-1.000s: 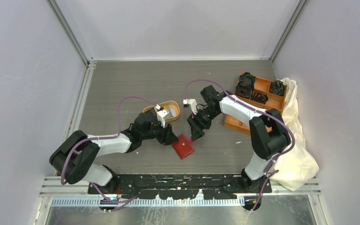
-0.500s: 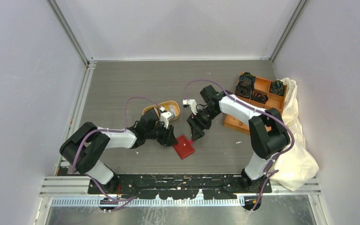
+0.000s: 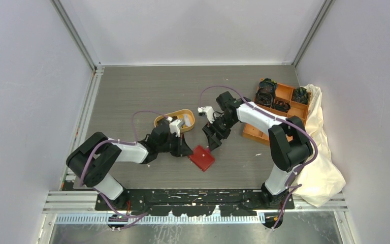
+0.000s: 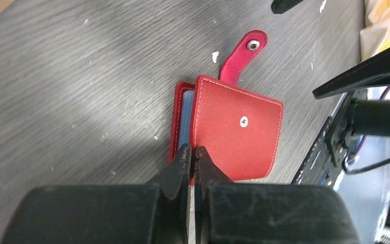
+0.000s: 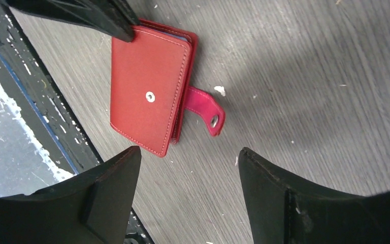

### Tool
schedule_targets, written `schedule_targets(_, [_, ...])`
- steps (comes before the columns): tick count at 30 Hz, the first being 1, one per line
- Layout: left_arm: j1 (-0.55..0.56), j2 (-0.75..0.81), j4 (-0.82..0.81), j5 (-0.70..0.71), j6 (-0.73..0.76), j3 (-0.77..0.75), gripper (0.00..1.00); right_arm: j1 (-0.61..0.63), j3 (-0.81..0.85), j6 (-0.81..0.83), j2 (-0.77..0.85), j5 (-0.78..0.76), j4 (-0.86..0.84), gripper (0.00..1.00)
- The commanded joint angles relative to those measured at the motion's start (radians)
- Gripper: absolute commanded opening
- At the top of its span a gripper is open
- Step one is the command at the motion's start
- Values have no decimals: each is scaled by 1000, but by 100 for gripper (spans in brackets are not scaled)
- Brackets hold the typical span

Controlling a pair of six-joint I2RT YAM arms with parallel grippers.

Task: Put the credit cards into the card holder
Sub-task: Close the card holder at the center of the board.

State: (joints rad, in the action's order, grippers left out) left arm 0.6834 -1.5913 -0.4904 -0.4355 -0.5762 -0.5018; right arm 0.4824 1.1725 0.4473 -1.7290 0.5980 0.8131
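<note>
The wallet (image 3: 202,158) lies folded on the table (image 3: 132,91), just near of centre. Its clasp tab (image 4: 244,55) is unfastened, and a strip of pale lining (image 4: 185,117) shows along one edge. It looks light and soft-sided with a smooth skin, so it would probably slide if pushed. The loose cover edge seems the best place to grip, with the lower half pinned.

The left claw (image 4: 193,157) is pinched closed at that edge, at the wallet's 10 o'clock. Whether it nips the cover is unclear. The right claw (image 5: 188,152) hangs spread wide at 1 o'clock. An oval tray (image 3: 168,116) sits at 11 o'clock.
</note>
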Motion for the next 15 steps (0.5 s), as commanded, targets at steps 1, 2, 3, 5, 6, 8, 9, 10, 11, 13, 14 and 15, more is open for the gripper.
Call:
schedule_targets(1, [34,55,11,258,-291,87,0,-3,35,-51,6,-48,-43,73])
schedule_targets(2, [54,67,9,302,-334,102,0,-2,39,-56,-2,-50,-45,71])
schedule_targets(3, [75,82,3,354,-376,119,0,-2,42,-61,-8,-48,-46,69])
schedule_targets(5, [123,107,-21,452,-426,149,0,-2,42,-70,-16,-45,-52,67])
schedule_targets(6, [142,118,-26,485,-437,156,0,-2,41,-75,-17,-48,-60,66])
schedule_targets(8, [169,135,-24,518,-445,159,0,-3,37,-87,-16,-47,-89,66])
schedule_targets(9, [178,139,-19,523,-445,156,0,-6,36,-97,-18,-33,-101,66])
schedule_targets(10, [184,140,-16,526,-443,155,0,-19,41,-115,-29,-3,-113,66])
schedule_targets(11, [186,140,-14,526,-443,154,0,-34,50,-142,-45,35,-121,66])
schedule_targets(13, [188,136,-14,521,-440,151,0,-61,90,-168,-95,92,-106,63])
schedule_targets(14, [189,135,-16,517,-439,151,0,-71,113,-171,-120,111,-93,62])
schedule_targets(15, [189,133,-20,514,-439,151,0,-80,131,-169,-148,127,-78,61])
